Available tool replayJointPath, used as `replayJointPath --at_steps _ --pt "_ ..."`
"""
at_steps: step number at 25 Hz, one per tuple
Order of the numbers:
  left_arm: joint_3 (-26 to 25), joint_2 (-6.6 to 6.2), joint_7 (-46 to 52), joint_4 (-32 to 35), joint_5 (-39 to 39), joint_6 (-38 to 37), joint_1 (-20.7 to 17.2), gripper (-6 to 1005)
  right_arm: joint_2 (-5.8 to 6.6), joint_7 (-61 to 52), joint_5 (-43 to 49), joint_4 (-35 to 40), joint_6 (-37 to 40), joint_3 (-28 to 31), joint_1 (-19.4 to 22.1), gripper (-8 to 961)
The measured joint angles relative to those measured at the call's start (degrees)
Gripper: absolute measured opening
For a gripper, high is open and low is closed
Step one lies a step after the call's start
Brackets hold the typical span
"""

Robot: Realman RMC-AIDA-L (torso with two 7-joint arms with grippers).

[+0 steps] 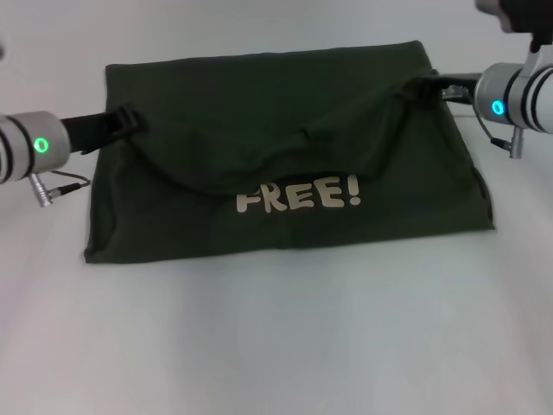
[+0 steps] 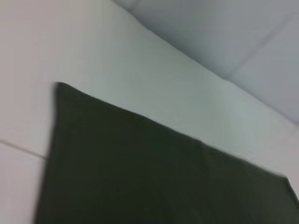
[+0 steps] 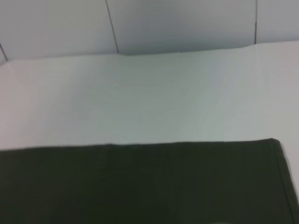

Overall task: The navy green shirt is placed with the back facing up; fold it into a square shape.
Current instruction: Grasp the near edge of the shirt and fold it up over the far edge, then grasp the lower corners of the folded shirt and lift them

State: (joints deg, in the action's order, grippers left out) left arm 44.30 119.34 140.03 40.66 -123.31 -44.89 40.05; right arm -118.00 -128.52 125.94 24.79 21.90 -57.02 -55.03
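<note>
Both our hands, the left hand (image 1: pixel 130 121) and the right hand (image 1: pixel 429 86), grip the shirt (image 1: pixel 285 173) lying on the bench (image 1: pixel 276 346), and should carry its raised fold level, keeping edges aligned.

We see a plain white table (image 1: pixel 276 346) filling the head view from the lower edge up to the top of the frame. In the left wrist view a pale wall (image 2: pixel 243 32) with faint panel seams fills the upper right. In the right wrist view the wall runs along the top, with dark vertical seams at upper left and upper right.
</note>
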Motion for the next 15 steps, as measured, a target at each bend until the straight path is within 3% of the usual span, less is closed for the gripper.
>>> replayJointPath --at_steps 5,8,13,15 --pt "3.94 -1.07 -0.02 -1.33 0.0 -0.81 0.75 137 1.02 -4.87 5.23 0.58 3.7 -0.07 -1.0 44" --pt "2.53 -1.2 0.17 1.09 0.24 -4.72 -0.69 194 2.19 -8.01 5.17 5.93 10.33 1.08 1.11 45" --pt "-4.02 0.69 -0.5 10.07 3.17 -15.22 -7.43 290 2.56 -10.21 0.09 20.51 26.02 5.74 8.86 315" --pt "-4.96 0.76 -2.35 11.18 5.7 -18.8 -9.98 328 2.57 -9.88 -3.26 24.08 31.66 7.1 11.85 409"
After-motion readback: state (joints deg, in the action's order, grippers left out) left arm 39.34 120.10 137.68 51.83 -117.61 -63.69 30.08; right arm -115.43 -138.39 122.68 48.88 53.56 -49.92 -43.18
